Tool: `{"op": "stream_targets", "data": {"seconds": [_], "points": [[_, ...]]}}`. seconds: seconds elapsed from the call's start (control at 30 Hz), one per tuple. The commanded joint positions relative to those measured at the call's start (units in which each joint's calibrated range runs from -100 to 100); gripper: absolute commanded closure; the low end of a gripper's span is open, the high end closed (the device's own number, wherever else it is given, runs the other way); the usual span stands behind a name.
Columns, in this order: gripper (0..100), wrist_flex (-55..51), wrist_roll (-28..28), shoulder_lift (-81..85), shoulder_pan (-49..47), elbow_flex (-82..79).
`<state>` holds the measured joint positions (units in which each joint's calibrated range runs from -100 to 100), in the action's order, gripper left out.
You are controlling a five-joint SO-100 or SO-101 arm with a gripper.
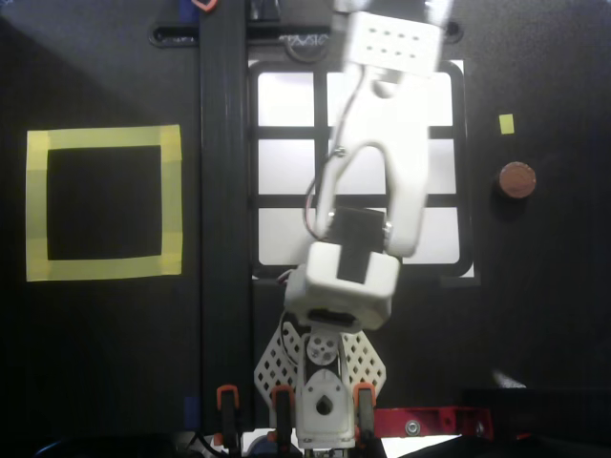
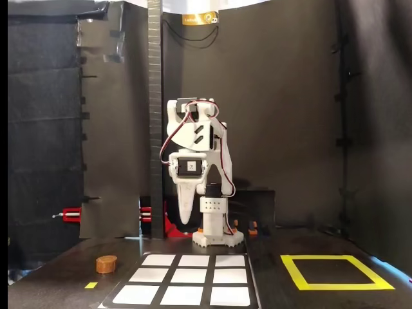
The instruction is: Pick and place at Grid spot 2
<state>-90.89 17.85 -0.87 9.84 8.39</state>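
Observation:
The brown disc (image 1: 516, 179) lies flat on the black table, right of the grid in the overhead view and left of it in the fixed view (image 2: 106, 263). Grid spot 2, the middle cell of the top row in the overhead view (image 1: 336, 99), is partly covered by the arm. In the fixed view it is the middle cell of the nearest row (image 2: 182, 295) and holds nothing. My gripper (image 2: 185, 221) hangs straight down above the grid's far edge, shut and empty, well clear of the disc. In the overhead view the white wrist housing (image 1: 391, 43) hides it.
A yellow-tape square (image 1: 103, 202) lies left of the grid in the overhead view, beyond a black upright post (image 1: 225, 191). A small yellow marker (image 1: 506, 123) sits near the disc. The arm's base (image 1: 323, 401) is clamped at the near edge. Black walls surround the table.

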Motion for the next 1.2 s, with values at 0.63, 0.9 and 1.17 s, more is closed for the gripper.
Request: {"op": "stream_targets", "data": {"seconds": [0.63,0.9,1.17], "points": [[100,6.4,47.1,-6.8,38.0,2.1],[74,8.2,48.4,-7.6,39.3,2.1],[67,8.8,50.0,-9.4,40.1,2.1]]}}
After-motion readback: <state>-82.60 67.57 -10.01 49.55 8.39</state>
